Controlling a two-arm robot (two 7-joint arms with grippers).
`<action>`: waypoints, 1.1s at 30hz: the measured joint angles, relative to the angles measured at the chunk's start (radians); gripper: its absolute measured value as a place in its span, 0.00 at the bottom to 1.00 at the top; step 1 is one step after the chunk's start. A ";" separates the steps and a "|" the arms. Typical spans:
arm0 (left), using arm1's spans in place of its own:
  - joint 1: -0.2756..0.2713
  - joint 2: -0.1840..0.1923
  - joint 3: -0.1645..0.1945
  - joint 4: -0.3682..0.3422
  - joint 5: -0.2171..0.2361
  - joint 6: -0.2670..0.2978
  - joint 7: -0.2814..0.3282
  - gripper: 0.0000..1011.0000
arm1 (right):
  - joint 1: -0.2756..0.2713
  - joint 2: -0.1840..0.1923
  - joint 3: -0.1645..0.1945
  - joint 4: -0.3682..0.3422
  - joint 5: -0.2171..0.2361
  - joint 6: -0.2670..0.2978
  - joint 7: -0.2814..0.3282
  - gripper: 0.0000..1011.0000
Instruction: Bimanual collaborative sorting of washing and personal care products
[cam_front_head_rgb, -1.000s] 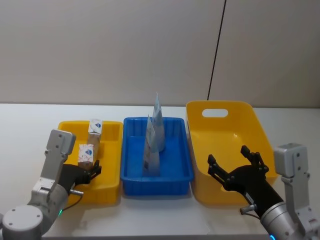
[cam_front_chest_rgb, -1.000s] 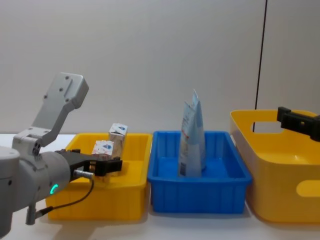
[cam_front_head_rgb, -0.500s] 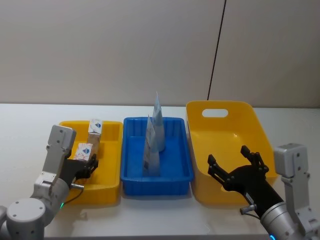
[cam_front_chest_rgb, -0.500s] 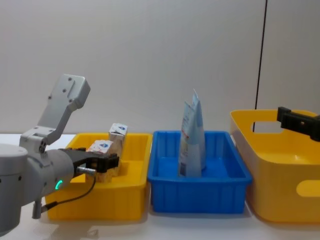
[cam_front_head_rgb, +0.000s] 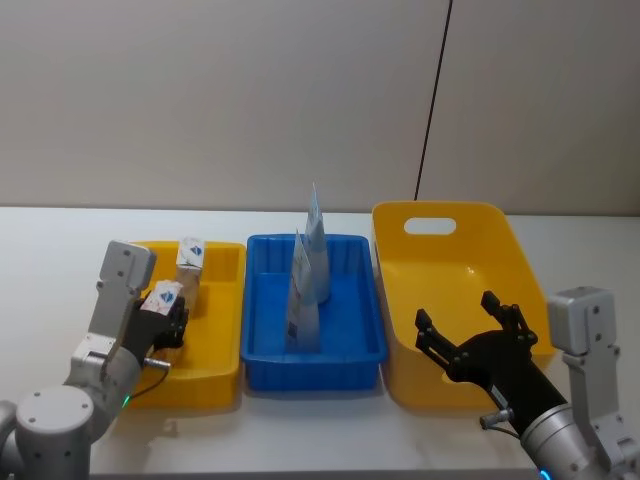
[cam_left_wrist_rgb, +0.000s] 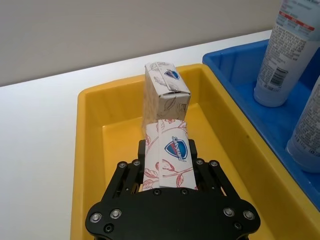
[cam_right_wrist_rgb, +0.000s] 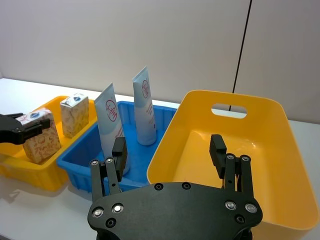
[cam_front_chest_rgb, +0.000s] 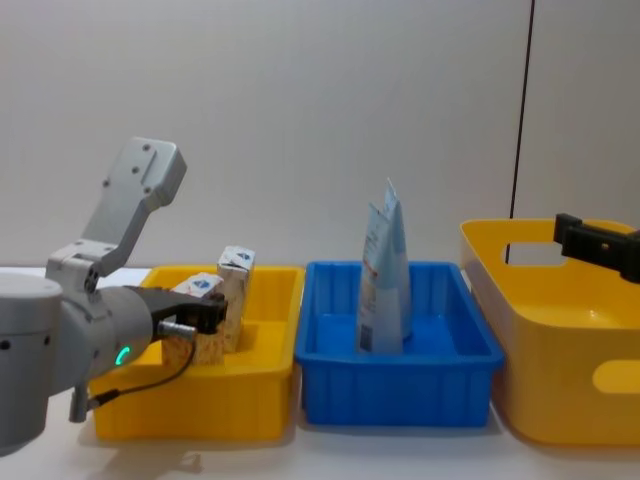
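Note:
My left gripper (cam_front_head_rgb: 166, 318) is shut on a white box with red floral print and a blue logo (cam_front_head_rgb: 163, 297) (cam_left_wrist_rgb: 167, 156), held upright inside the small yellow bin (cam_front_head_rgb: 218, 368). A second box of the same kind (cam_front_head_rgb: 190, 262) (cam_left_wrist_rgb: 165, 89) stands just behind it, very close or touching. Two pale-blue squeeze tubes (cam_front_head_rgb: 304, 300) (cam_front_head_rgb: 317, 250) stand upright in the blue bin (cam_front_head_rgb: 312, 374). My right gripper (cam_front_head_rgb: 472, 336) (cam_right_wrist_rgb: 169, 149) hangs open over the front edge of the large yellow bin (cam_front_head_rgb: 398, 214), with nothing between its fingers.
The three bins sit side by side on the white table (cam_front_head_rgb: 50, 260), with the blue one in the middle. The large yellow bin has a handle slot (cam_front_head_rgb: 430, 226) in its far wall. A black cable (cam_front_head_rgb: 433, 110) runs down the wall behind.
My left gripper has moved back and slightly up with the box, bringing it close to the second box. The right arm has not moved.

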 joint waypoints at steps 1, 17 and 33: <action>0.000 0.000 0.000 -0.006 0.003 0.004 0.000 0.38 | 0.000 0.000 0.000 0.000 0.000 0.000 0.000 0.99; 0.026 0.049 0.010 -0.159 0.037 0.053 -0.039 0.37 | 0.000 0.000 0.000 0.000 0.000 0.000 0.000 0.99; 0.066 0.177 0.018 -0.390 0.027 0.100 -0.213 0.37 | 0.000 0.000 0.000 0.000 0.000 0.000 0.000 0.99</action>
